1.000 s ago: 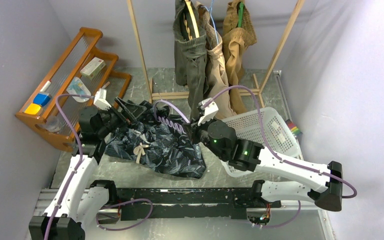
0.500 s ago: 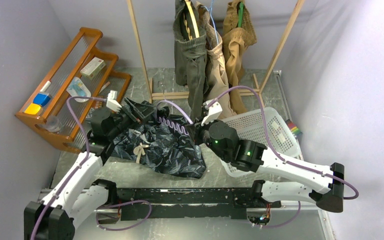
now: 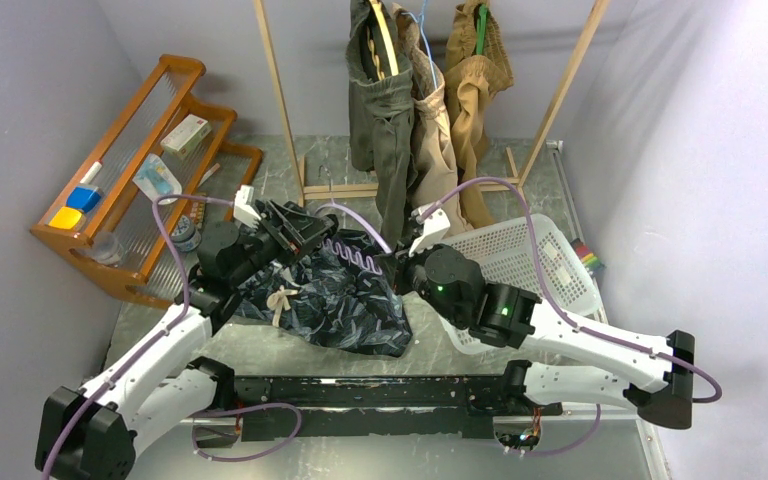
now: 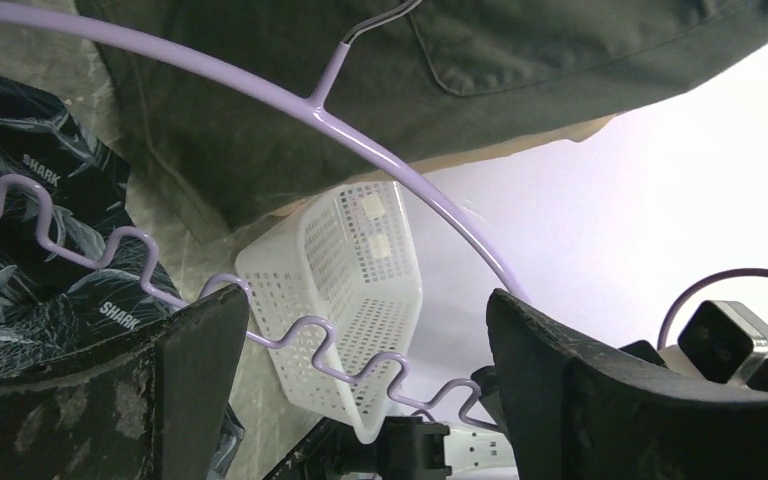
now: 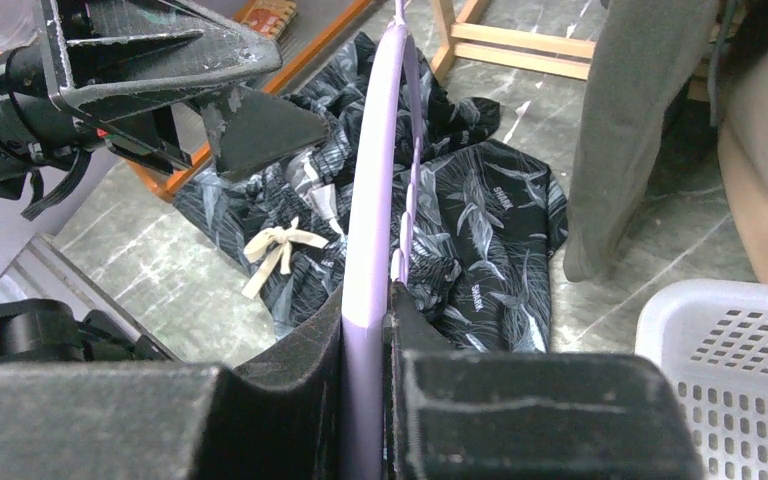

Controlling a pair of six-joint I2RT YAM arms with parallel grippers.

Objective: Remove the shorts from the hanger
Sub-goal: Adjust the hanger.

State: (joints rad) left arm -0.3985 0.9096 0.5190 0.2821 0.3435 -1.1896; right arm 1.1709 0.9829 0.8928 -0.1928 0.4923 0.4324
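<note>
The dark navy leaf-print shorts (image 3: 325, 300) lie crumpled on the table. A lilac hanger (image 3: 352, 250) with a wavy lower bar stands over them, and my right gripper (image 3: 397, 268) is shut on its end. The right wrist view shows the hanger (image 5: 375, 200) pinched between the jaws of my right gripper (image 5: 365, 330), above the navy shorts (image 5: 480, 230). My left gripper (image 3: 305, 225) is open at the hanger's other end. Seen from the left wrist, the wavy bar (image 4: 300, 335) crosses the gap of that gripper (image 4: 360, 390), untouched. Olive shorts (image 3: 380, 110), beige shorts (image 3: 438, 140) and tan-brown shorts (image 3: 475, 70) hang on the rail.
A white perforated basket (image 3: 540, 255) stands at the right, behind my right arm. A wooden shelf rack (image 3: 140, 150) with small items leans along the left wall. The wooden clothes rail's legs (image 3: 280, 100) stand behind the shorts.
My left arm has swung right and forward, bringing its open gripper up to the hanger's left end. The right gripper has kept hold of the hanger and shifted slightly right.
</note>
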